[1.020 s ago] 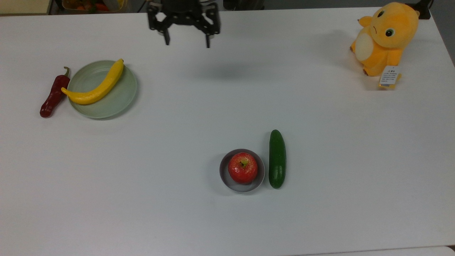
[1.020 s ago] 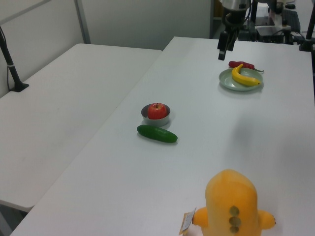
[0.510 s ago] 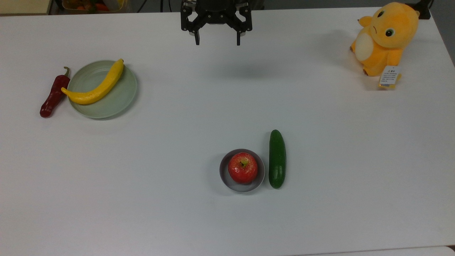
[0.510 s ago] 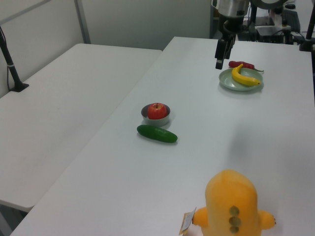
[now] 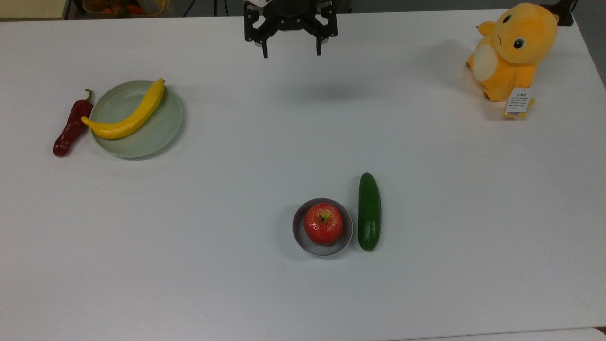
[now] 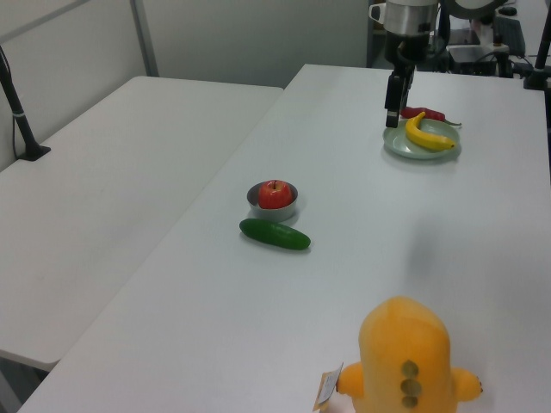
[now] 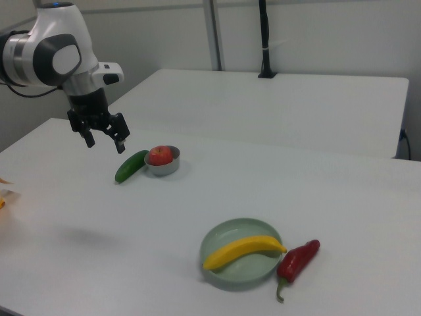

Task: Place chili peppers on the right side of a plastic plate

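A dark red chili pepper (image 5: 72, 125) (image 6: 422, 113) (image 7: 297, 260) lies on the white table against the rim of the pale green plastic plate (image 5: 156, 128) (image 6: 413, 148) (image 7: 230, 234). It is on the top view's left of the plate and on the right view's right of it. A yellow banana (image 5: 128, 116) rests across the plate. My gripper (image 5: 291, 54) (image 6: 392, 119) (image 7: 105, 145) hangs open and empty above the table's far edge in the top view, well off to the top view's right of the plate.
A red apple (image 5: 323, 223) sits in a small grey bowl (image 5: 303, 239) near the table's middle, with a dark green cucumber (image 5: 369, 211) beside it. An orange plush toy (image 5: 513, 49) stands at the top view's upper right corner. A second table (image 6: 112, 163) adjoins.
My gripper has moved toward the top view's right, away from the plate, and pulled back slightly toward the far edge. The chili pepper, the plate and the other things have not moved.
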Robot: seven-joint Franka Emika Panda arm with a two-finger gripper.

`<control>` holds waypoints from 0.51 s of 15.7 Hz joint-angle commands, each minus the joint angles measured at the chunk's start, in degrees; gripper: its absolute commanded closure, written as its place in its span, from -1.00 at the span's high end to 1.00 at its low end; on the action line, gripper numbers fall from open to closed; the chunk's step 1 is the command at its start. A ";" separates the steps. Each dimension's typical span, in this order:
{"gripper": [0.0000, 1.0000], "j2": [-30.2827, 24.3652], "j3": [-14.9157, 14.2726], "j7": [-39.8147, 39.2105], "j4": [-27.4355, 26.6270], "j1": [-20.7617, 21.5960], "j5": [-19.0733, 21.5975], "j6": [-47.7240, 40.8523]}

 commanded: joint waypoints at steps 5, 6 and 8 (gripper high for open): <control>1.00 -2.42 -3.06 -2.05 -2.13 3.26 0.72 -1.89; 1.00 -2.42 -4.29 -2.14 -2.13 4.14 0.72 -1.80; 1.00 -2.51 -6.06 -2.32 -2.04 4.33 0.98 -1.89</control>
